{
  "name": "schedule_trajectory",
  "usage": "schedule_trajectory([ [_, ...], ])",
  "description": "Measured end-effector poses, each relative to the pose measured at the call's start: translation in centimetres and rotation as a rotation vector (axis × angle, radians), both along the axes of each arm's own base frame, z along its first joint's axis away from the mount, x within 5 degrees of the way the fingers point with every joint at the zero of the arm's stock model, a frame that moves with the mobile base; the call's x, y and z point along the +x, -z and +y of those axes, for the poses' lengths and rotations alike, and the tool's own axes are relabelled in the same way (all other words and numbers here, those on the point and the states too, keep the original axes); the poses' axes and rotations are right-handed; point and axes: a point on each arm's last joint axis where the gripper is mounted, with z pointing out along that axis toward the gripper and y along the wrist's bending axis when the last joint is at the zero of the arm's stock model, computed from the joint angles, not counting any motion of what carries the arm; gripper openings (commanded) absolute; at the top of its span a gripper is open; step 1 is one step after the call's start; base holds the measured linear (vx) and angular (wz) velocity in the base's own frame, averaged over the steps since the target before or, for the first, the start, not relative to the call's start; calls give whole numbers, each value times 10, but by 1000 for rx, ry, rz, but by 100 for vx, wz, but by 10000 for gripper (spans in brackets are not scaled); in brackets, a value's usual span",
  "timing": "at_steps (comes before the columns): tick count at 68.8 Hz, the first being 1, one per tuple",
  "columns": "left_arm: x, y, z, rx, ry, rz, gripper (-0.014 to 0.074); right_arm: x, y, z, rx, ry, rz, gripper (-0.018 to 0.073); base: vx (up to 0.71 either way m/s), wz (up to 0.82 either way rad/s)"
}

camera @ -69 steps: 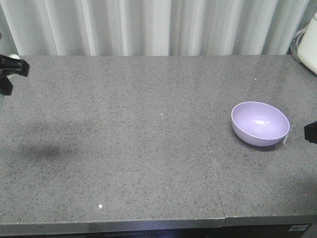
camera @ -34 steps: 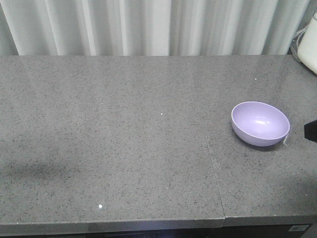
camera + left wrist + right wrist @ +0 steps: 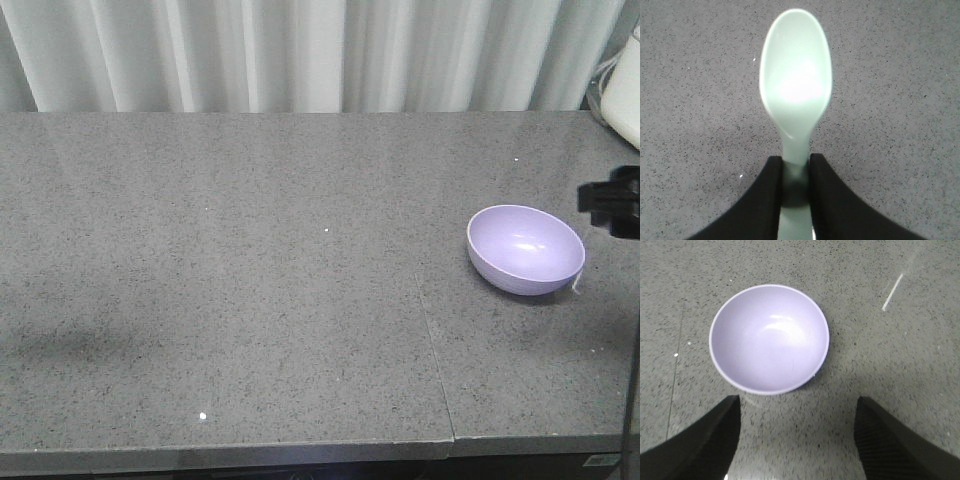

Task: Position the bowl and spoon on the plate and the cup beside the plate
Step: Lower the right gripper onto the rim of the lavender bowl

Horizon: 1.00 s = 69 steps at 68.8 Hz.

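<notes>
The lavender bowl [image 3: 526, 248] [image 3: 769, 338] rests upright and empty on the grey counter at the right. My right gripper [image 3: 797, 402] hangs over the counter just short of the bowl's near rim, open, with nothing between its fingers; in the front view only a black part of it [image 3: 612, 202] shows at the right edge. My left gripper [image 3: 795, 160] is shut on the handle of the pale mint spoon [image 3: 796, 85], whose scoop points away from me above bare counter. The left gripper is out of the front view. Plate and cup are out of view.
A grey speckled counter [image 3: 250, 300] with a seam [image 3: 430, 340] left of the bowl. White curtains [image 3: 300, 50] hang behind. A white appliance [image 3: 625, 90] stands at the back right corner. A short pale streak [image 3: 892, 292] marks the counter right of the bowl.
The left gripper has left the front view at the left edge. The black part of the right gripper now shows higher in the front view, along the right edge.
</notes>
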Motion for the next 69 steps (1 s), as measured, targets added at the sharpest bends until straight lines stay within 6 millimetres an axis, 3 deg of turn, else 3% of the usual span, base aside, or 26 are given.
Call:
schedule_trajectory([
  [16, 0, 0, 0, 0, 0, 0, -6, 57, 31, -27, -4, 60, 113, 483, 0, 0],
  [33, 0, 0, 0, 0, 0, 0, -6, 93, 68, -34, -4, -8, 175, 483, 0, 0],
  [59, 0, 0, 0, 0, 1, 0, -6, 122, 125, -35, 4, -24, 261, 473, 0, 0],
  [69, 0, 0, 0, 0, 1, 0, -6, 126, 136, -35, 6, -27, 280, 372, 0, 0],
])
